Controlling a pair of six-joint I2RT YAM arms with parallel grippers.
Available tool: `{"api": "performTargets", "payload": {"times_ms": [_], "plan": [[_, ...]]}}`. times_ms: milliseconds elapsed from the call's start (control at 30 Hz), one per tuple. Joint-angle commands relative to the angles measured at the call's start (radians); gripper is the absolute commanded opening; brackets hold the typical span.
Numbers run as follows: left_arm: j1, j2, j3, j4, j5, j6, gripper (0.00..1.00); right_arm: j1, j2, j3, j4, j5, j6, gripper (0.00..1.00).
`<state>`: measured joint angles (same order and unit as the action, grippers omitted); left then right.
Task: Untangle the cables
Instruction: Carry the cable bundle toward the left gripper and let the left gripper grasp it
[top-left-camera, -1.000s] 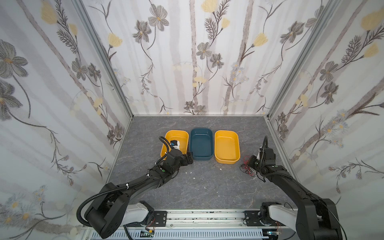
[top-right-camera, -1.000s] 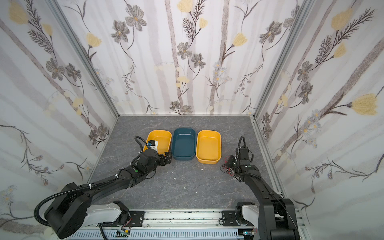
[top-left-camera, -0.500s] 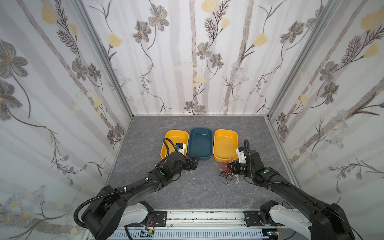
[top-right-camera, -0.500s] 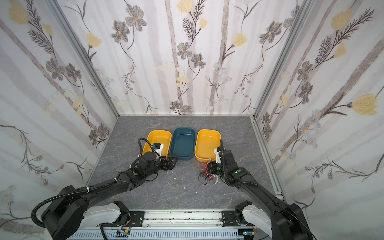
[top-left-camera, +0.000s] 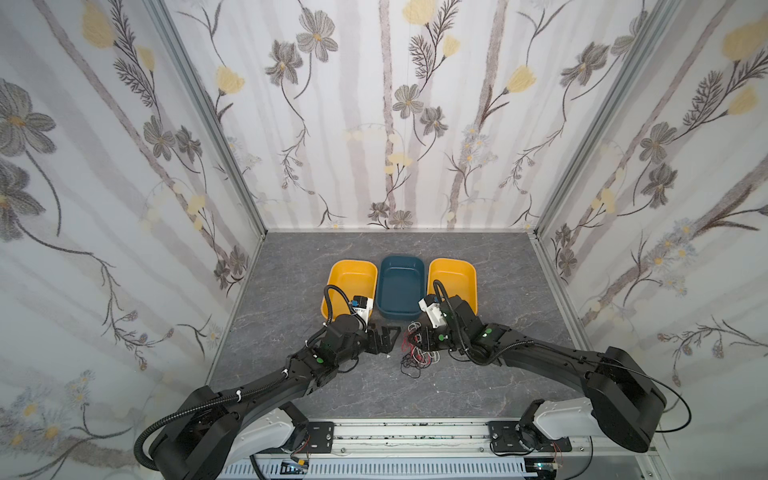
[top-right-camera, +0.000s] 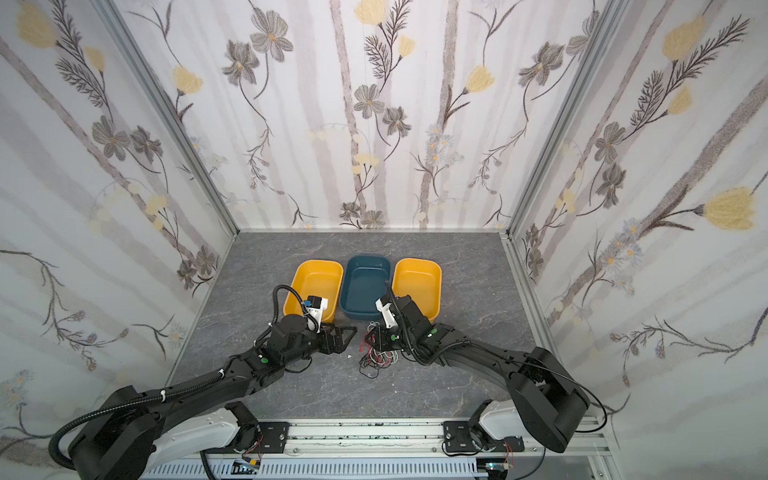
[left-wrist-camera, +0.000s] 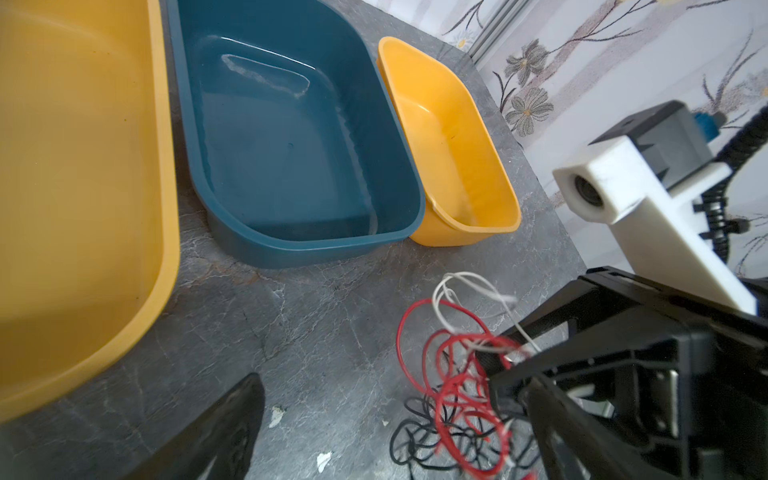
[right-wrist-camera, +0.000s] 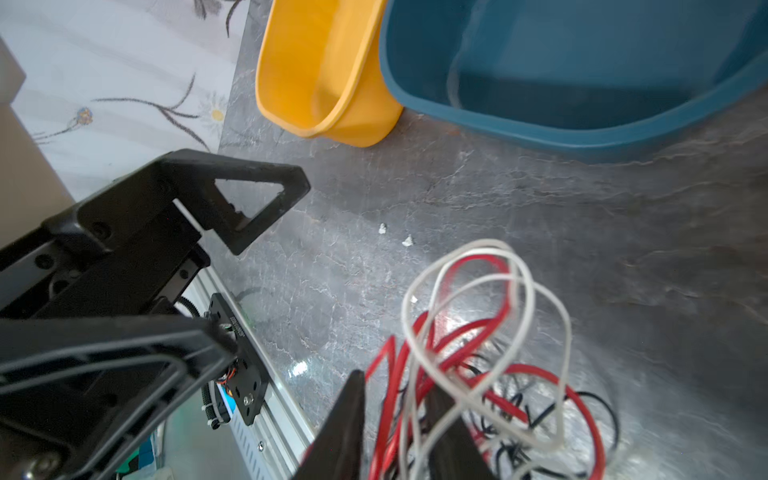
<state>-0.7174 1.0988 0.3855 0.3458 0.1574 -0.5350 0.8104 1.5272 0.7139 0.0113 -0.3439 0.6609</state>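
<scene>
Tangle of thin red, white and black cables (top-left-camera: 417, 352) (top-right-camera: 377, 353) sits in a loose heap on the grey marble-pattern bench (top-left-camera: 291, 299), about mid-width, nearer the arm-base edge than the back edge. In the wrist views the red and white loops of the cables (left-wrist-camera: 453, 365) (right-wrist-camera: 478, 328) stand up off the surface and the black strands lie flat under them. Right gripper (top-left-camera: 422, 338) (top-right-camera: 380, 336) (right-wrist-camera: 395, 432) is at the right side of the heap, raised above the bench. Its jaws are parted a little, with a clear gap; red and white strands run through that gap, and I cannot tell if any strand is pinched. Left gripper (top-left-camera: 386, 340) (top-right-camera: 343, 337) (right-wrist-camera: 249, 282) is just left of the heap, jaws spread wide, nothing between them, not touching the strands. The two grippers face each other across the heap. Behind the heap, toward the back edge, three tubs stand in a row: dark teal rectangular plastic tub (top-left-camera: 401, 286) (left-wrist-camera: 291, 145) in the middle, yellow plastic tub on the left (top-left-camera: 349, 276) (right-wrist-camera: 299, 62), yellow plastic tub on the right (top-left-camera: 455, 274) (left-wrist-camera: 449, 137) pressed against the teal one. Cables are outside all three. Few small white scraps (right-wrist-camera: 382, 227) lie on the bench between the grippers.
</scene>
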Motion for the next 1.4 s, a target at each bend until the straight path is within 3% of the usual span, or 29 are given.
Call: {"api": "performTargets", "payload": {"times_ms": [0,567,667,967,1367], "plan": [[-0.011,-0.005,-0.007,-0.002,-0.002,-0.01,1.0,0.001,-0.009,0.009,-0.023,0.041,-0.035,0.4],[-0.125,0.169,0.029,0.058,-0.063,-0.01,0.96,-0.029,-0.127,-0.042,-0.178,0.262,-0.076,0.38],[-0.146,0.227,0.041,0.087,-0.077,-0.012,0.96,-0.092,-0.152,-0.076,-0.178,0.269,-0.071,0.39],[-0.178,0.383,0.122,0.105,-0.081,-0.002,0.88,-0.132,-0.12,-0.127,-0.082,0.198,-0.066,0.4],[-0.179,0.443,0.155,0.077,-0.091,0.007,0.69,-0.104,0.021,-0.139,0.088,0.089,-0.011,0.34]]}}
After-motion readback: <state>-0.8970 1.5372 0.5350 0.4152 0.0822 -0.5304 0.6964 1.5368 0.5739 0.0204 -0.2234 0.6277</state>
